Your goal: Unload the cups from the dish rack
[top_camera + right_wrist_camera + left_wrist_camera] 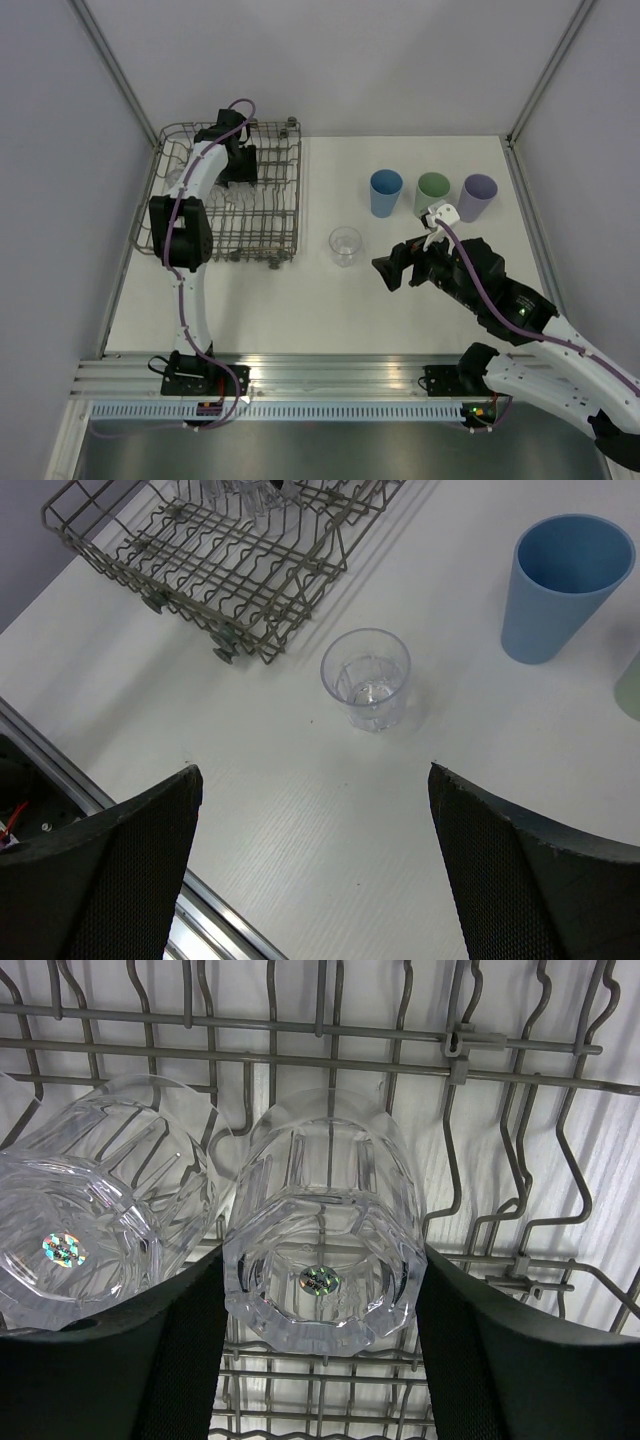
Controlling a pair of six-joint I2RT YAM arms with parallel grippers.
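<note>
In the left wrist view a clear cup (320, 1250) lies base toward the camera in the dish rack (520, 1080). My left gripper (322, 1290) is shut on it, both fingers (180, 1360) against its sides. A second clear cup (90, 1220) lies just to its left. From above, my left gripper (238, 165) reaches down into the back of the dish rack (298, 190). On the table stand a clear cup (345, 245), a blue cup (386, 192), a green cup (433, 190) and a purple cup (478, 196). My right gripper (392, 268) hovers open beside the clear cup (366, 678), holding nothing.
The rack's near corner (250, 570) and the blue cup (565, 585) flank the standing clear cup in the right wrist view. My right gripper (312, 780) is over bare white table. An aluminium rail (330, 375) runs along the near table edge.
</note>
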